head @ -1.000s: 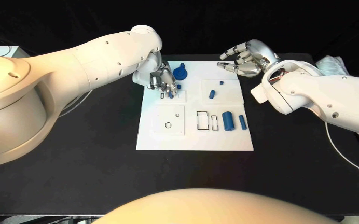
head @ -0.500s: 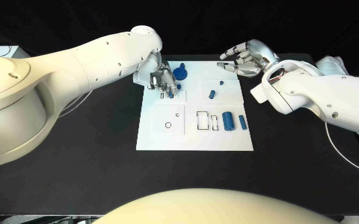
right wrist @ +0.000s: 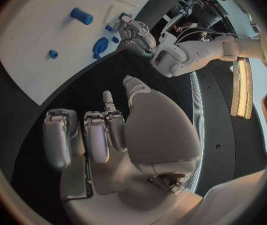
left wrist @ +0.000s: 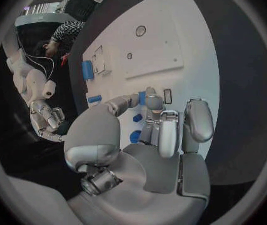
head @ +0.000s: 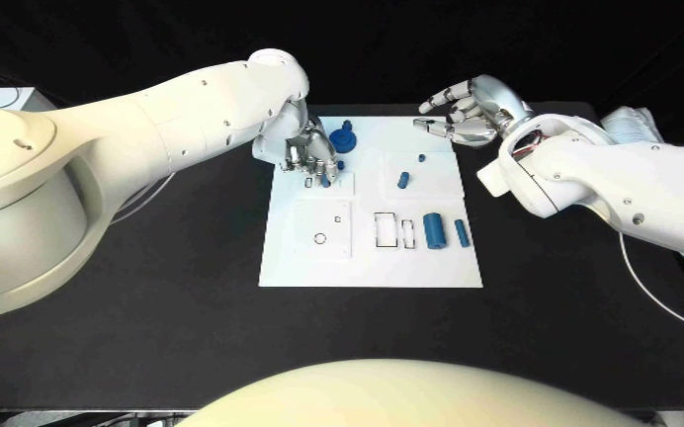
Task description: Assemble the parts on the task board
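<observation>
We've got the white board (head: 371, 249) sitting dead centre of the frame, and the left hand (head: 308, 155) is parked over its upper left corner, fingers pointing down at the board. In the wrist shot there's a small blue piece (left wrist: 142, 98) right up against those fingertips (left wrist: 152, 105), but we honestly can't tell whether the hand is pinching it or just touching it.

The bit that matters for the next move: a little rectangular slot (head: 309, 182) sits on the board directly under the left hand, just below the fingertips in the frame, with its long side running up-down. So whatever goes in there has to come straight down, lined up that way. The left hand is clearly the nearer one.

The round blue knob (head: 342, 136) stands just right of that hand, near the board's top edge. A short blue peg (head: 403, 180) lies right of centre, and two blue cylinders (head: 435, 233) lie upright-in-frame lower down.

The right hand (head: 468, 113) hangs off the board's upper right corner, fingers loosely curled and apart, holding nothing.
</observation>
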Motion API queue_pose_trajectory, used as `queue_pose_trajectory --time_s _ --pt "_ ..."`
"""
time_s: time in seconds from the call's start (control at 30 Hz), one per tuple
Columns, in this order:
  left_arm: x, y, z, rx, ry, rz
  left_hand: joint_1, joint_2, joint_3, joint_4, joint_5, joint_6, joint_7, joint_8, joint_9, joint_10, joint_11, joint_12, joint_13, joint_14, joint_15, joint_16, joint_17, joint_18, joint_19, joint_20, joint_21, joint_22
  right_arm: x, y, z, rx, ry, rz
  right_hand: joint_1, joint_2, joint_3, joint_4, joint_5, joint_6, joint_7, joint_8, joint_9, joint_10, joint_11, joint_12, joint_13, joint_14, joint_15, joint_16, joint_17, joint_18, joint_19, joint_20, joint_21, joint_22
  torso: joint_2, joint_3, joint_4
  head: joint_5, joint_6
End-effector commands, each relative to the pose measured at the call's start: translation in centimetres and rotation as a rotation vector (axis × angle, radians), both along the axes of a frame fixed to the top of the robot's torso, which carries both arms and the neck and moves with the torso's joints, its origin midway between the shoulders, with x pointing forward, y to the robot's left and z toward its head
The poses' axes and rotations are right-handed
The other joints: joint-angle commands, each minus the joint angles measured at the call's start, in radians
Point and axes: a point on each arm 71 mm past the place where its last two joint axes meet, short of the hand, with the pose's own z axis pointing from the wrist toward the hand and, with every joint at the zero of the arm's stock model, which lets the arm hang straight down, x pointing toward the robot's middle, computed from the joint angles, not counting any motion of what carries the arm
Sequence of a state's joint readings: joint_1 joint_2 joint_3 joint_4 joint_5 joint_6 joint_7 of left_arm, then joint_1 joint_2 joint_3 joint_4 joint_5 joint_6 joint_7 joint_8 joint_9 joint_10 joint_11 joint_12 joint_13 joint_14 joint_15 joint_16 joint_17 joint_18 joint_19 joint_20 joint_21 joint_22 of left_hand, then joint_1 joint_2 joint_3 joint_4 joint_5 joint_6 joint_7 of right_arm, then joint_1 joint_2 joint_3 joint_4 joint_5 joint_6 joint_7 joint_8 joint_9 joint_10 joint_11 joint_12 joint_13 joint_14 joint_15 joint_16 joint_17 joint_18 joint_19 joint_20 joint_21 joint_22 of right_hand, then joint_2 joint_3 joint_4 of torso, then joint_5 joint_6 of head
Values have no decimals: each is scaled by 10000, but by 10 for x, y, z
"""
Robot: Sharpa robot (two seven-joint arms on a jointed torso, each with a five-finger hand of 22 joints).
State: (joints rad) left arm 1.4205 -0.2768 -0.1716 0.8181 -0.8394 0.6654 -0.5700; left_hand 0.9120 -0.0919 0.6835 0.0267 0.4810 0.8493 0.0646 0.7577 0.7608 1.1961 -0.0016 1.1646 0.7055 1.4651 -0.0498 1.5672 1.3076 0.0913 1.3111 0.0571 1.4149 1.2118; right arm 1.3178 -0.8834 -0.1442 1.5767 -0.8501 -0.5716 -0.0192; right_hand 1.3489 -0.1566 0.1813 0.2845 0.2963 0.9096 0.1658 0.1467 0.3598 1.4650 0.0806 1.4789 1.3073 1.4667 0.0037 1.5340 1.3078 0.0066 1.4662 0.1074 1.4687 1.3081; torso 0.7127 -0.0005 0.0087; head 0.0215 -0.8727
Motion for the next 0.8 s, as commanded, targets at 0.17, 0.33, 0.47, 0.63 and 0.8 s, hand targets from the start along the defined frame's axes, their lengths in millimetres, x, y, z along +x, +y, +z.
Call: queue_pose_trajectory --time_s 0.17,0.33,0.47,0.63,0.8 --pt "0 3 -1 162 -103 -74 -126 -352 -221 -248 -150 81 -62 -183 -52 -44 -74 0 -45 1057 -89 36 2632 -78 -48 -15 -117 -76 0 1 0 -18 -40 127 -69 -34 55 5 61 33 -46 69 -8 235 -36 -12 1869 798 -26 -60 1615 191 581 -37 -36 1960 -4 3 3 -8 1" --pt "1 5 0 182 -219 -3 -145 -424 -932 247 -296 166 -51 -280 -98 -72 -66 31 -32 1057 -85 36 2632 -80 -22 -18 -145 -82 0 1 0 -16 -50 119 -72 -44 69 5 73 32 -47 72 -11 234 -37 -13 1867 798 -28 -62 1613 191 581 -39 -39 1959 4 2 5 -13 1" --pt "2 7 0 232 -354 59 -70 -423 -1432 635 -822 208 -47 -340 -116 -82 -62 49 -31 1057 -78 36 2632 -80 -6 -13 -165 -88 0 0 0 -15 -54 116 -72 -44 69 5 73 32 -47 72 -11 234 -37 -13 1867 798 -28 -62 1613 191 581 -39 -39 1959 1 -2 0 -8 1" --pt "3 11 0 260 -516 161 31 -446 -1861 1085 -1628 253 -30 -397 -132 -85 -44 67 -32 1057 -68 36 2632 -81 14 -6 -178 -83 0 0 0 -16 -49 112 -72 -44 69 5 73 32 -47 72 -11 234 -37 -13 1867 798 -28 -62 1613 191 581 -39 -39 1959 0 -4 5 -27 1" --pt "3 18 1 199 -729 320 74 -487 -2162 1427 -1976 286 -23 -414 -129 -67 -37 81 -33 1057 -65 36 2632 -85 40 -3 -176 -64 0 0 0 -17 -46 108 -72 -44 69 5 73 32 -47 72 -11 234 -37 -13 1867 798 -28 -62 1613 191 581 -39 -39 1959 -14 -3 6 -41 1"
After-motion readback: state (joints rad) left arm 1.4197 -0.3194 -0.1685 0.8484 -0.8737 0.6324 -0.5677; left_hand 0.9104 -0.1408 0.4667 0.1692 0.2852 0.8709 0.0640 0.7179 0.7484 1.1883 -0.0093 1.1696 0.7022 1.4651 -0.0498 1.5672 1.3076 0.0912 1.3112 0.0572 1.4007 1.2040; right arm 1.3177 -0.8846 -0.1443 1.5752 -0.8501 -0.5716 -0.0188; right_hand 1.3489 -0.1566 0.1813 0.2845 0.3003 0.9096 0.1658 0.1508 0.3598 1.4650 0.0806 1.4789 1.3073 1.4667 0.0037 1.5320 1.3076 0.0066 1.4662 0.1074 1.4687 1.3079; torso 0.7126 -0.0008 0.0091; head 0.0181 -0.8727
